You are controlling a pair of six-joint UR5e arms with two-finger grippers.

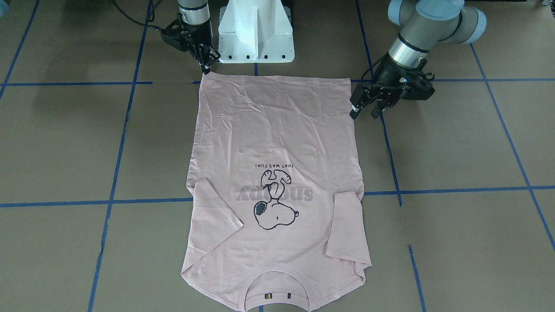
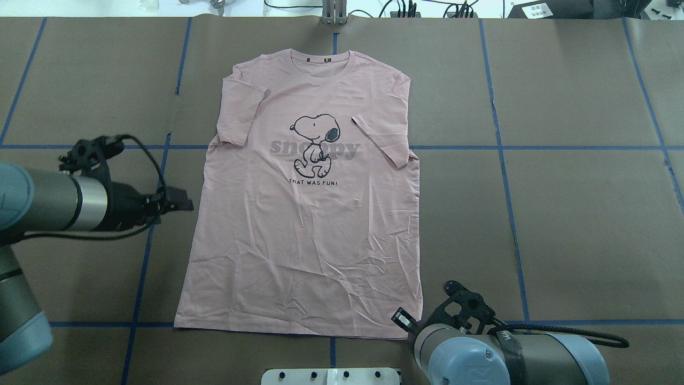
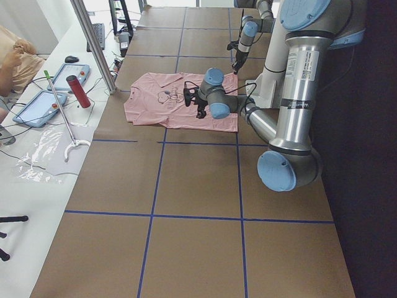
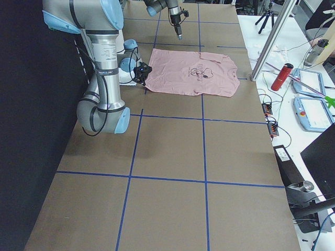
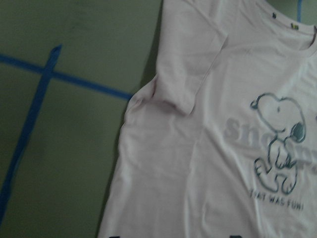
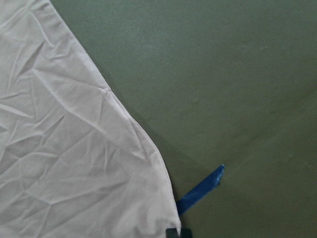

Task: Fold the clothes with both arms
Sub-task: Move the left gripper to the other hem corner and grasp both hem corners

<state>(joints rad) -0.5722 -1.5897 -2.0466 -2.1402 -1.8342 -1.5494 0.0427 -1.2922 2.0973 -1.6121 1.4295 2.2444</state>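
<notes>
Two grippers are at the T-shirt [image 2: 304, 240], which is lying flat mid-table [image 2: 561, 214], hem toward the robot's edge. Left gripper [image 1: 363, 113] is moving spread beside one side. Right gripper [image 1: 207, 67] is holding its fingers together at a hem corner (grip unconfirmed). Next: securing both hem corners.

Left arm [image 2: 48, 200] is pointing steeply downward, somewhat tilted, with the left gripper [image 1: 364, 113] hanging with its fingers spread well apart. Right arm [image 1: 194, 13] is pointing steeply downward, and the right gripper [image 1: 207, 67] is sitting very low, with its fingertips pinched close together.
</notes>
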